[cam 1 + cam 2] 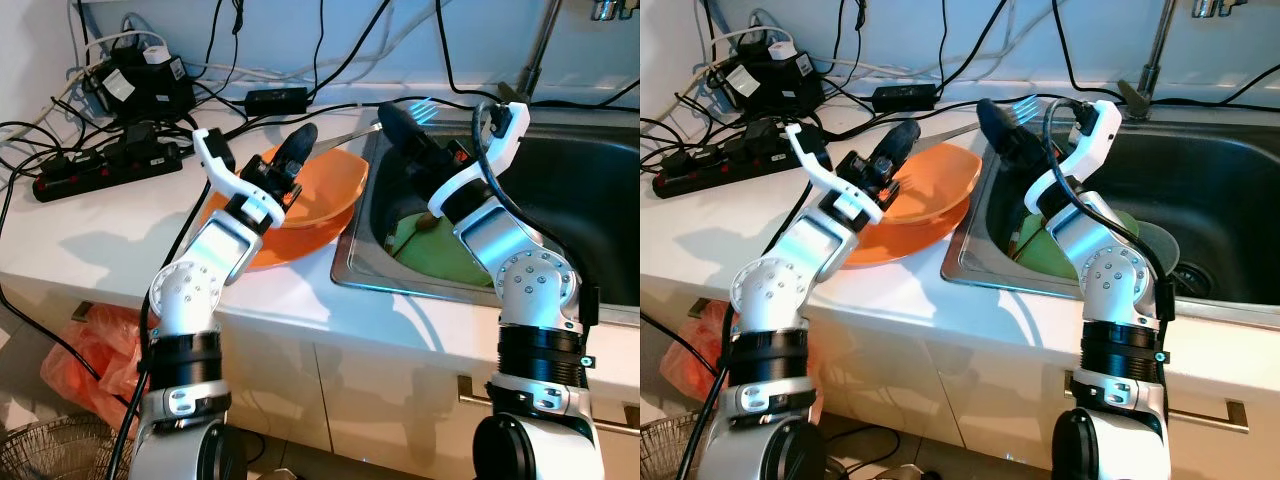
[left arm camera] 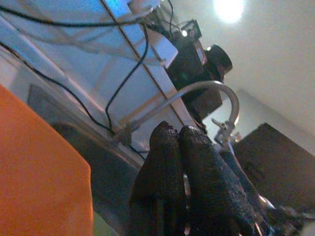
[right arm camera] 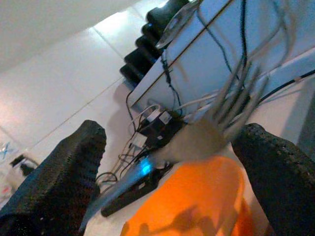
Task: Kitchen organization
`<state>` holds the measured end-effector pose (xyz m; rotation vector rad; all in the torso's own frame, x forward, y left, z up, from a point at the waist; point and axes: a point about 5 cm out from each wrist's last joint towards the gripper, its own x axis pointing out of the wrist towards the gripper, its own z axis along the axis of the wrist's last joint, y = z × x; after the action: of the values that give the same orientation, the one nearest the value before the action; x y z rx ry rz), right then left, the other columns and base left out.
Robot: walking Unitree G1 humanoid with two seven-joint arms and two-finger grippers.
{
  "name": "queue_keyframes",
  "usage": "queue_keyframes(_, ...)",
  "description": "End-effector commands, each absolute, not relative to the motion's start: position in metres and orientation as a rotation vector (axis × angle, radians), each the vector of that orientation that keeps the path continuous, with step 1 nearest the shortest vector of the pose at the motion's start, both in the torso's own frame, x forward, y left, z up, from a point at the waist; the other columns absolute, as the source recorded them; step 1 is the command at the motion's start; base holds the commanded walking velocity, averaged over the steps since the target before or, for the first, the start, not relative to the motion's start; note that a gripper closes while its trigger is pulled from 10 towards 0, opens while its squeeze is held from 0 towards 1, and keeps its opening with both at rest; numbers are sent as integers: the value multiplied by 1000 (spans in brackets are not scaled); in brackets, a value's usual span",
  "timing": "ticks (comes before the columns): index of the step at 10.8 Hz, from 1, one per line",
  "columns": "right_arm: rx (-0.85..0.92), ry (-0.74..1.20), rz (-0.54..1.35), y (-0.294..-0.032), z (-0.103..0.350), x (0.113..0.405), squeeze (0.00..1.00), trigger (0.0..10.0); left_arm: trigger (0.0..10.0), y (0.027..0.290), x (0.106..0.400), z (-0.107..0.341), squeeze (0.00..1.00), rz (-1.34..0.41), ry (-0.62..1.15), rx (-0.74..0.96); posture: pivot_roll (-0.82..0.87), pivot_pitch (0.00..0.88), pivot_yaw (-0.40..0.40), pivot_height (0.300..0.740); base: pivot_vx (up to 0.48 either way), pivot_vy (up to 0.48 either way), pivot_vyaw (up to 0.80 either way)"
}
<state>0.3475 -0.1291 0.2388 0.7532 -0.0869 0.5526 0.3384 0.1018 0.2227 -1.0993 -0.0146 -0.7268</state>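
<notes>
A metal fork (image 1: pixel 425 106) hangs level over the gap between the orange bowl (image 1: pixel 325 200) and the sink (image 1: pixel 600 190). Its tines point toward the sink. My left gripper (image 1: pixel 303 135) is above the bowl, shut on the far end of the fork's handle; its fingers (image 2: pixel 197 162) press together. My right gripper (image 1: pixel 395 118) reaches in from the sink side and is open. In the right wrist view its two fingers stand wide apart on either side of the fork (image 3: pixel 197 142) without touching it. A green dish (image 1: pixel 430 250) lies in the sink under the right arm.
A power strip (image 1: pixel 100 165), adaptors (image 1: pixel 140 80) and tangled black cables crowd the back left of the white counter. The faucet (image 1: pixel 540 45) rises behind the sink. An orange bag (image 1: pixel 85 360) and a wire basket (image 1: pixel 50 445) sit on the floor at left.
</notes>
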Motion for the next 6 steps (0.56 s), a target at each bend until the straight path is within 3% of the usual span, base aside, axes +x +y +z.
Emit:
queue_keyframes(1, 787, -121, 566, -125, 250, 350, 0, 0, 0, 98, 333, 227, 0, -785, -14, -1089, 66, 28, 135, 740, 0, 0, 0)
queue_keyframes(6, 829, -172, 546, -128, 259, 351, 0, 0, 0, 99, 327, 224, 0, -808, -1, -1106, 66, 35, 132, 740, 0, 0, 0)
